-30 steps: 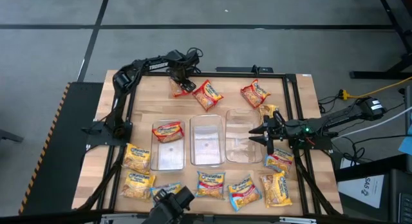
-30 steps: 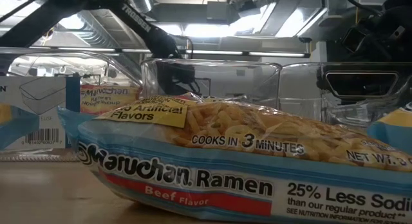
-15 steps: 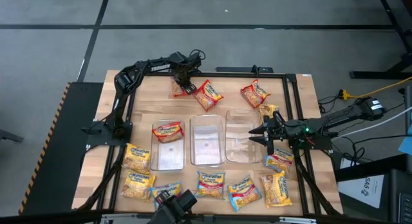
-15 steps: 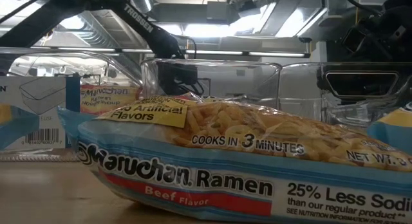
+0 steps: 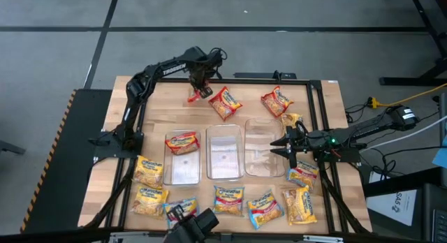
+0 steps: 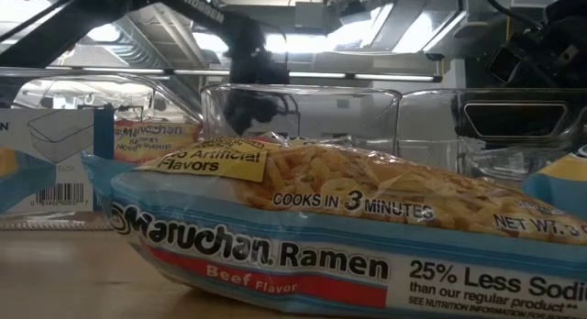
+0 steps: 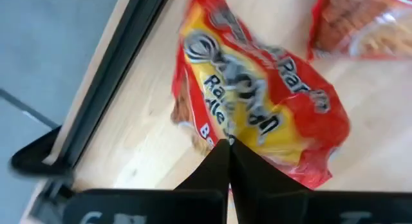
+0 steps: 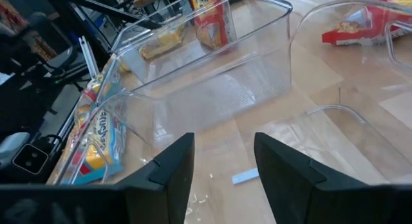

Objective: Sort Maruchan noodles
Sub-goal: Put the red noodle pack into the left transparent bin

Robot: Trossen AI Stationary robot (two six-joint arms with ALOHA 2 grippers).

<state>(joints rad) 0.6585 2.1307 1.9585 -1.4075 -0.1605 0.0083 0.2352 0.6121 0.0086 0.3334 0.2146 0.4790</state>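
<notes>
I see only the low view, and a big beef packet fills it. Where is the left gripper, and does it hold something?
Observer: The left gripper is at the far side of the table, shut on a red packet; its fingers meet on the packet's edge.
Operator: And the right gripper?
Observer: The right gripper is at the rightmost clear bin, with its fingers open.
Operator: Is any bin filled?
Observer: The left bin holds one red packet; the middle bin holds none.
</notes>
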